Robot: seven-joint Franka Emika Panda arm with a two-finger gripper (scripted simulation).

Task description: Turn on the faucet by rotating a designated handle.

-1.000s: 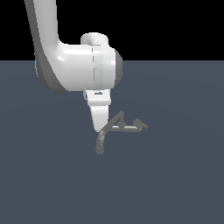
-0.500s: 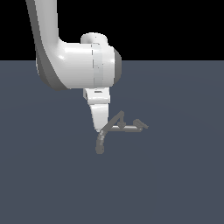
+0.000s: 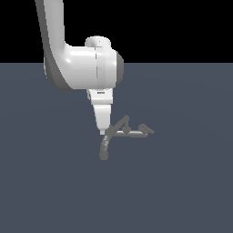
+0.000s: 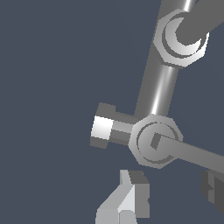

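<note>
The small grey faucet stands on the dark floor. Its curved segmented spout hangs down toward the exterior view's left, and its shiny crossbar runs to the right. The handle, a thin dark rod, slants up from the crossbar. My gripper points down at the crossbar's left end, right beside the handle's base. In the wrist view the crossbar joins two hex nuts, and the handle runs out from the nearer nut. My gripper is open, and its fingers hold nothing.
A short hooked lever sits at the crossbar's right end in the exterior view. A short stub sticks out of the nearer nut. The white arm rises above the faucet on the left. The flat dark floor lies all around.
</note>
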